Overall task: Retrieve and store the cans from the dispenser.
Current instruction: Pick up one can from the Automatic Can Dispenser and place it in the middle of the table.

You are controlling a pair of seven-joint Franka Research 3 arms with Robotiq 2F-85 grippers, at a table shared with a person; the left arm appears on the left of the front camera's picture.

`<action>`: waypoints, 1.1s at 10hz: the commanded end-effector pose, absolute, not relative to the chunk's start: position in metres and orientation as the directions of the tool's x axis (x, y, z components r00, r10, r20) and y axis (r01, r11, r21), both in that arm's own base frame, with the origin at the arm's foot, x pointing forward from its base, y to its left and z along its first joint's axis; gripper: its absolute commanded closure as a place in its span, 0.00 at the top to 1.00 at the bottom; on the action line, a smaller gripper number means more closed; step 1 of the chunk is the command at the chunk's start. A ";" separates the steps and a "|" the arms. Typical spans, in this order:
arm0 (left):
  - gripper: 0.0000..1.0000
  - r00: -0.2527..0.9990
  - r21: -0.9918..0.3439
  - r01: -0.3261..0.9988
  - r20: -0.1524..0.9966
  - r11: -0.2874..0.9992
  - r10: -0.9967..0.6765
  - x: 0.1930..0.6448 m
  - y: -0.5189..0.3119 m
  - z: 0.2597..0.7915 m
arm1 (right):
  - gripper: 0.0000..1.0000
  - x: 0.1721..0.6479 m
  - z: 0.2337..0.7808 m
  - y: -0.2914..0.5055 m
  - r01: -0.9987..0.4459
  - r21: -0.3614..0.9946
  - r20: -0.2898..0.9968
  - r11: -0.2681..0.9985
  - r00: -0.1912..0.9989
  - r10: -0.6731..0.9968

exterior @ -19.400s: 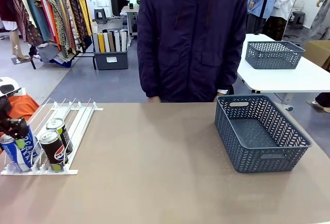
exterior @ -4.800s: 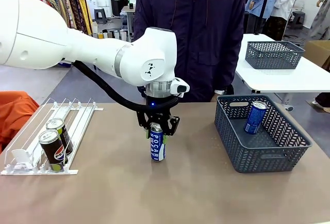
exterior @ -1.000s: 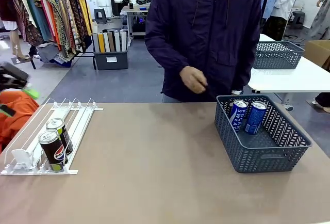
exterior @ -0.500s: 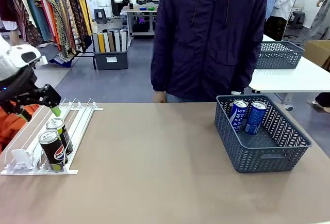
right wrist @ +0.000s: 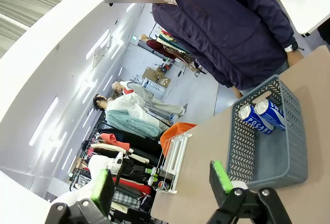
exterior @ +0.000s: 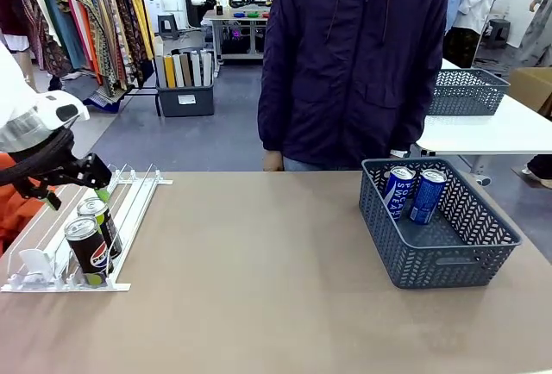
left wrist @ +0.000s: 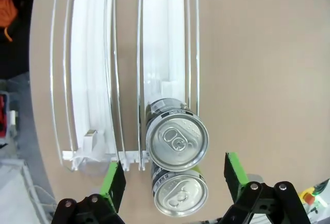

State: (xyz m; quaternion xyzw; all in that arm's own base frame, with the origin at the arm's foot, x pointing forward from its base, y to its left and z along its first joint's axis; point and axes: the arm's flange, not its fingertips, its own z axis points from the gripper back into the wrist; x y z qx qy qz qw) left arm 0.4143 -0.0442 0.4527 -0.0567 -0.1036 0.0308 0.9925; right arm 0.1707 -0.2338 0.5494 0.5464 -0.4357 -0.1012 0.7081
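Note:
Two black Pepsi cans stand one behind the other in the right lane of the white dispenser at the table's left. My left gripper hovers open just above the rear can. From the left wrist view, both silver can tops lie between the green pads, and the gripper touches neither. Two blue-and-white cans lean inside the dark basket. My right gripper is open, holds nothing and looks across at the basket.
A person in a dark jacket stands at the far edge, one hand by the table. The dispenser's left lanes hold no cans. Brown tabletop stretches between rack and basket. A second basket sits on a white table behind.
My left gripper has swung in from the far left over the Pepsi cans. The person has lowered the raised hand and shifted slightly right.

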 end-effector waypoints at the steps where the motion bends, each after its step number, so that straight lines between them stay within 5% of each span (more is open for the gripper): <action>1: 1.00 0.986 -0.076 -0.086 0.136 0.993 0.096 0.415 -0.050 0.441 | 1.00 0.175 0.553 -0.233 -0.366 0.849 0.528 0.381 0.577 -0.623; 11: 1.00 0.999 -0.008 -0.047 -0.022 0.999 0.047 0.415 -0.063 0.417 | 1.00 0.175 0.553 -0.233 -0.366 0.849 0.528 0.381 0.577 -0.623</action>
